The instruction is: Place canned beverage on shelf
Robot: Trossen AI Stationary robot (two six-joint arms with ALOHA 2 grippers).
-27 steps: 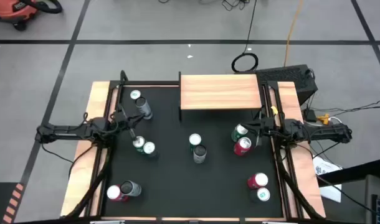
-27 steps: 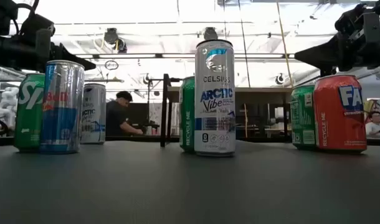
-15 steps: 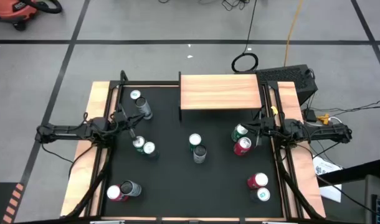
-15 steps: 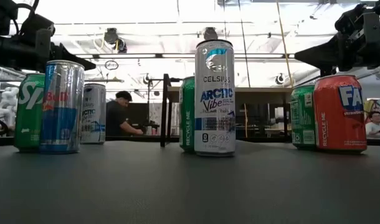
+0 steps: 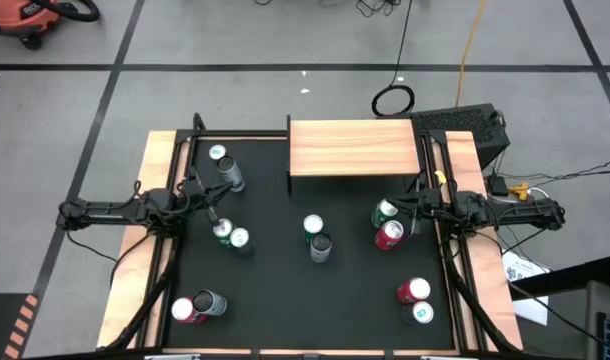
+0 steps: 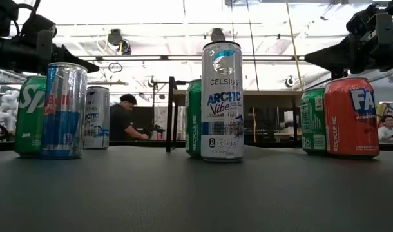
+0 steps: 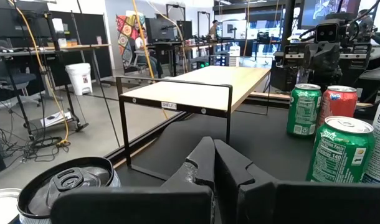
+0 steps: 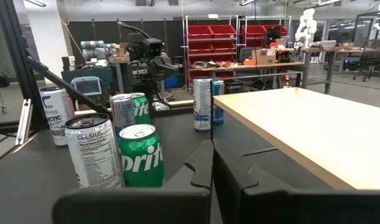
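Note:
Several beverage cans stand upright on the black table (image 5: 275, 280). A tall white Celsius can (image 6: 221, 102) (image 5: 320, 246) stands at the middle with a green can (image 5: 313, 226) behind it. The light wood shelf (image 5: 355, 147) on thin black legs stands at the far edge, with nothing on its top; it also shows in the left wrist view (image 7: 190, 93). My left gripper (image 5: 203, 198) (image 7: 212, 158) hovers shut at the left, above a Red Bull can (image 6: 63, 109) and a Sprite can (image 6: 29, 116). My right gripper (image 5: 413, 208) (image 8: 212, 158) hovers shut at the right, by a green can (image 5: 385, 212) and a red can (image 5: 390, 234).
More cans stand far left (image 5: 225, 168), near left (image 5: 197, 306) and near right (image 5: 417, 300). Wooden side rails (image 5: 145, 250) run along both table sides. A person (image 6: 124, 119) sits in the room beyond. Bare table lies between the middle cans and the shelf.

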